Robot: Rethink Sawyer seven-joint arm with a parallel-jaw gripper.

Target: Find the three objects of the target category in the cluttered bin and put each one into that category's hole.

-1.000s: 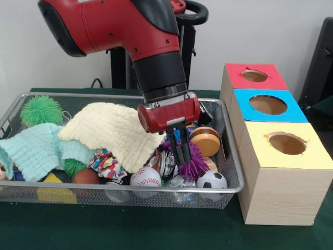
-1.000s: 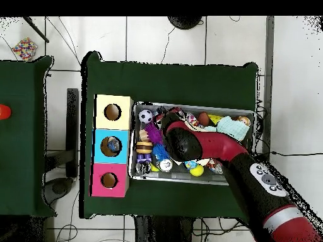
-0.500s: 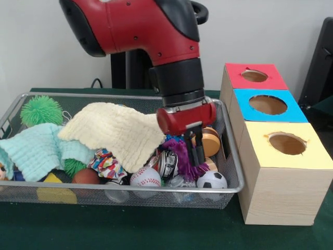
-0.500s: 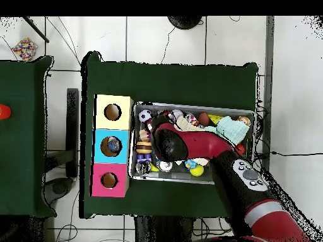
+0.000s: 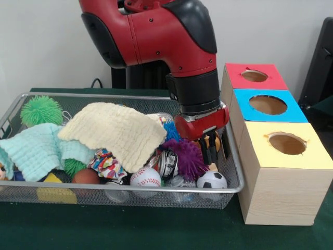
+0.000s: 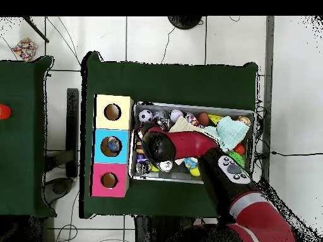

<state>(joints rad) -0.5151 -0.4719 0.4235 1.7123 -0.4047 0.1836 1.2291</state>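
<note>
The silver wire mesh bin (image 5: 233,188) is full of toys and also shows in the overhead view (image 6: 189,106). My gripper (image 5: 211,153) hangs low inside its right end, over a wooden disc (image 5: 214,139) that it mostly hides. A purple spiky ball (image 5: 186,157) lies just left of it and a small soccer ball (image 5: 212,180) in front. To the right stand three boxes with round holes: red (image 5: 255,77), blue (image 5: 268,105) and yellow (image 5: 286,143). In the overhead view the arm (image 6: 159,146) covers the gripper.
A cream cloth (image 5: 114,127) and a mint cloth (image 5: 36,151) cover the bin's middle and left. A green spiky ball (image 5: 41,109), a baseball (image 5: 145,177), a brown ball (image 5: 86,176) and a yellow block (image 5: 54,194) lie around them.
The arm has moved to the right across the bin, from the cream cloth's edge to the wooden disc near the boxes. The purple ball is uncovered.
</note>
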